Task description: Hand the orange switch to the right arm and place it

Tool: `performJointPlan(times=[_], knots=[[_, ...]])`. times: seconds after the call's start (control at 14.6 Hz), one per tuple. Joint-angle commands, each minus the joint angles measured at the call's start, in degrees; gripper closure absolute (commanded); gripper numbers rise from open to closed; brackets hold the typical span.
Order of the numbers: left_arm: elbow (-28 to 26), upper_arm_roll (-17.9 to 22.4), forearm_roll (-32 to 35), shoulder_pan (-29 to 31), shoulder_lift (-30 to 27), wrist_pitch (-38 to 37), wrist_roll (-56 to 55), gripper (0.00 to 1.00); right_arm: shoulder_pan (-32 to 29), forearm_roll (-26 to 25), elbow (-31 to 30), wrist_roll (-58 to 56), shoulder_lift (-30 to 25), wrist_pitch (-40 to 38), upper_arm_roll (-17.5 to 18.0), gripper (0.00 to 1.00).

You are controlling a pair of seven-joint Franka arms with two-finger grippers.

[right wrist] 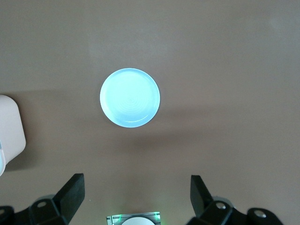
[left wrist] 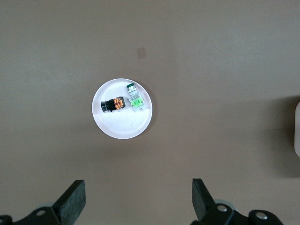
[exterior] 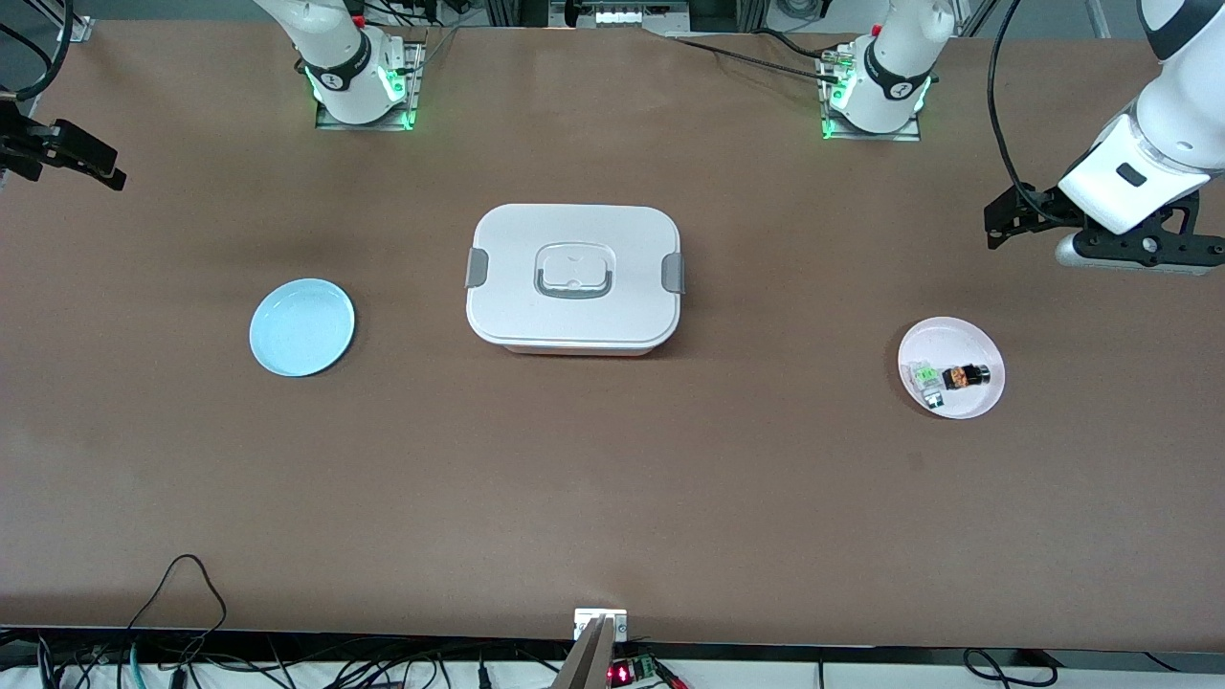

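The orange switch (exterior: 965,376), a tiny black part with an orange-copper band, lies on a small pale pink plate (exterior: 976,335) toward the left arm's end of the table. It also shows in the left wrist view (left wrist: 115,104) on that plate (left wrist: 122,129). My left gripper (exterior: 997,222) is open and empty, high over bare table beside the plate; its own view (left wrist: 138,187) shows the jaws wide apart. My right gripper (exterior: 107,170) is open and empty, high over the right arm's end of the table, also seen in its own view (right wrist: 137,183).
A clear part with a green top (exterior: 924,375) lies beside the switch on the same plate (left wrist: 136,100). A light blue plate (exterior: 301,327) sits toward the right arm's end (right wrist: 130,97). A white lidded box (exterior: 574,277) stands mid-table.
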Motion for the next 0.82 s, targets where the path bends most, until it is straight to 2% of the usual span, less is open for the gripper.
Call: performJointPlan(times=[0.0,0.41,0.75], knots=[[1.39,-0.49,1.86,0.05,0.20,-1.29,0.03,0.00,-0.05,0.52,-1.43,0.59,-1.31,-0.43,0.01,0.00],[1.40,-0.49,1.78,0.05,0.20,-1.55,-0.06,0.00,-0.05,0.61,-8.99,0.68,-6.41,4.57,-0.17,0.00],[1.40,-0.41,1.78,-0.04,0.20,-1.46,-0.06,0.00,-0.05,0.61,-7.42,0.24,-5.37,3.97,-0.26,0.00]])
